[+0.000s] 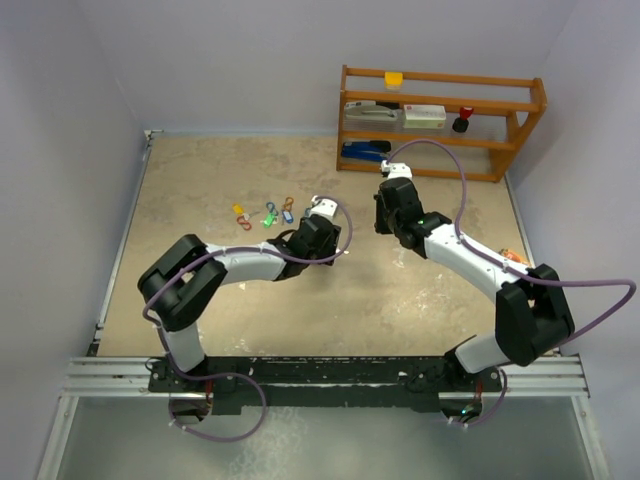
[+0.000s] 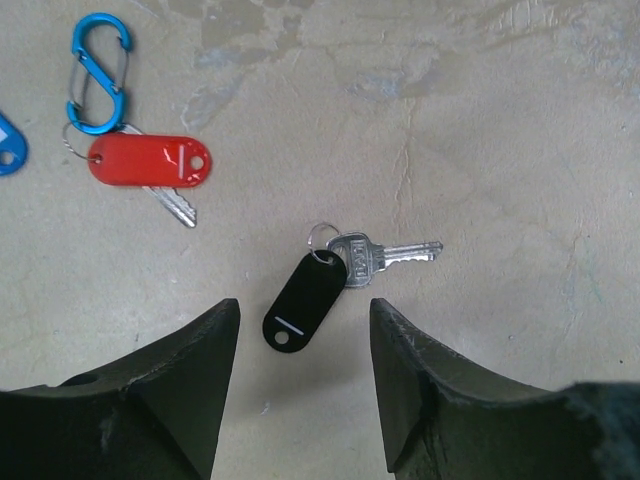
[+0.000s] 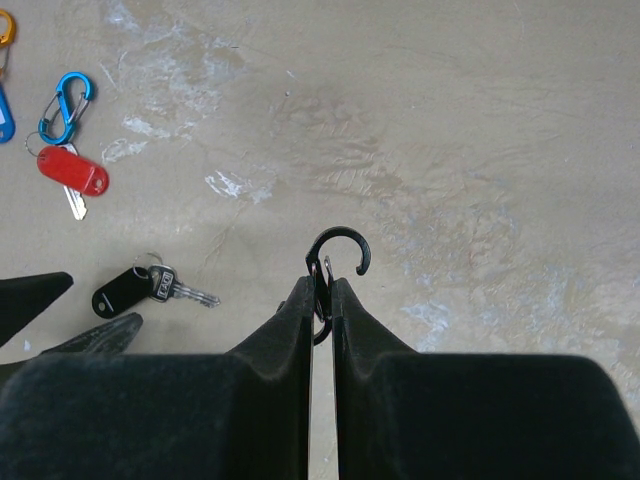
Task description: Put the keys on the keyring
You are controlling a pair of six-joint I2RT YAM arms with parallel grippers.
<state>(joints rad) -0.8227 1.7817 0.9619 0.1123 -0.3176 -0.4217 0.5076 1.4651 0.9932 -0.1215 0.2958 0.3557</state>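
Black fob (image 2: 297, 303) lies flat on the table (image 2: 500, 120), joined by a small split ring to a silver key (image 2: 372, 255). The key blade points to the right in the left wrist view. Fob and key lie just ahead of the left gripper (image 2: 303, 320), in line with the gap between its fingers (image 2: 190, 380) and touching neither. The left jaws stand wide apart and hold nothing.

Right gripper (image 3: 320, 285): jaws pressed narrow, clamped on the keyring (image 3: 338, 252). The keyring is a black clip. Its hooked upper end projects beyond the fingertips, with the hook opening on the right side. The lower part is hidden between the fingers. The keyring is clear of the table surface and well apart from the fob.

Other keys:
- A red tag (image 2: 150, 162) with its key lies up and left of the fob. Its ring sits beside a blue clip (image 2: 98, 75); whether the two are linked cannot be told.
- In the top view, a yellow tag (image 1: 238, 210), a green tag (image 1: 269, 219) and a blue tag (image 1: 288, 214) lie in a row on the table, left of the left gripper. All rest loose, none on the keyring.

A wooden shelf (image 1: 440, 120) stands at the far right corner of the table.
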